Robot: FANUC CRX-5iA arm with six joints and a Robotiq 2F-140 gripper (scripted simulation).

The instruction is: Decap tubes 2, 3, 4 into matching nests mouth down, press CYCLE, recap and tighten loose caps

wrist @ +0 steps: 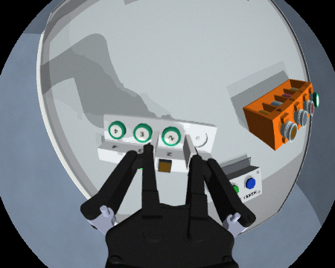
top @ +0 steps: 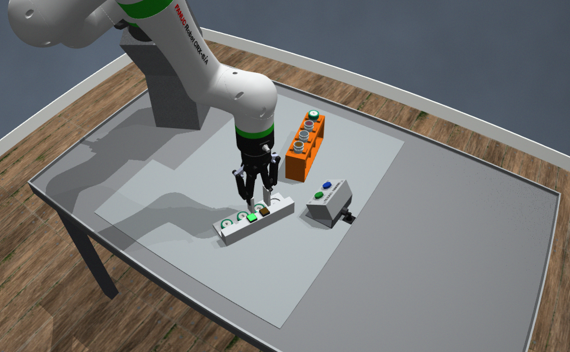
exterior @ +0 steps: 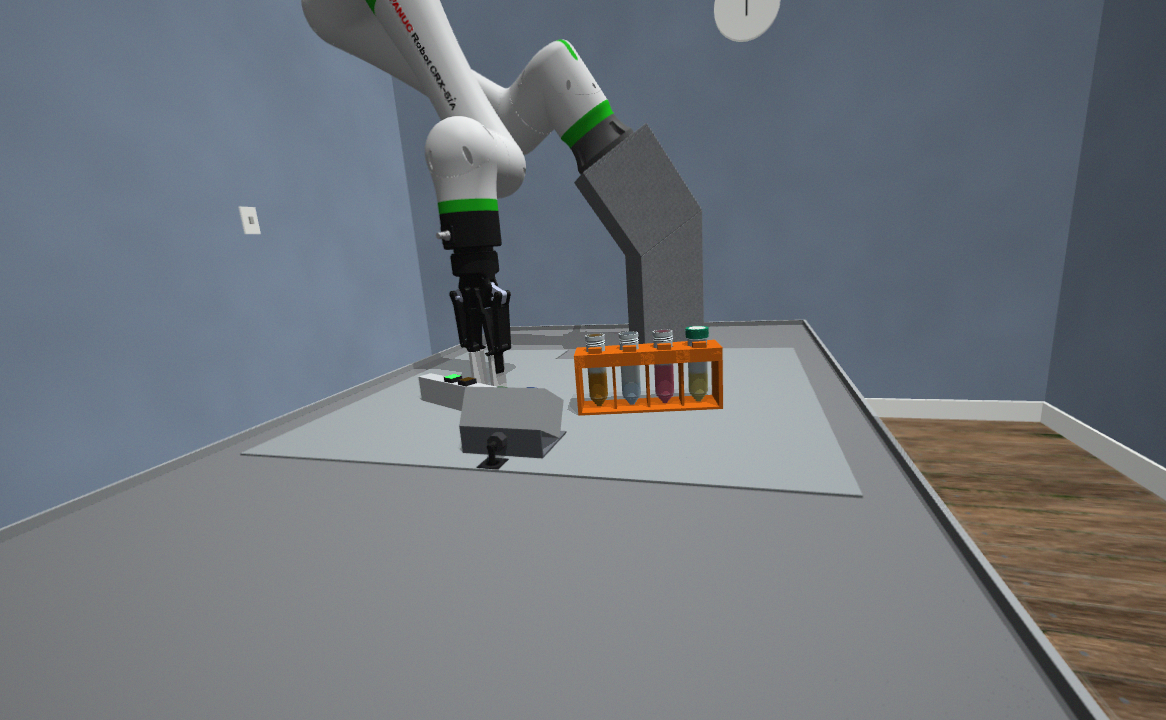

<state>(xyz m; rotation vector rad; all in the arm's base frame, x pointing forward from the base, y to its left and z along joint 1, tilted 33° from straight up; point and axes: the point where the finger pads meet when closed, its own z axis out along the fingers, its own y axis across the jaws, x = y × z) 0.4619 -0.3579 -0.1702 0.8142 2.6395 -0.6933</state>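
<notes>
Three caps (top: pixel 242 215) in tray (top: pixel 234 236), fourth on tube 1 (top: pixel 313 115); three tubes open. Gripper (top: pixel 258 201) part-closed around cap 2 (wrist: pixel 170 136), gripping nothing. Green lamp (top: pixel 251 217) lit.

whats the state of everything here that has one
black two-finger gripper: partly open, empty
green square lamp: lit
brown amber square lamp: unlit
green-capped tube in orange rack: capped
other three tubes: uncapped
three green-ringed caps: lying in white tray nests
</notes>
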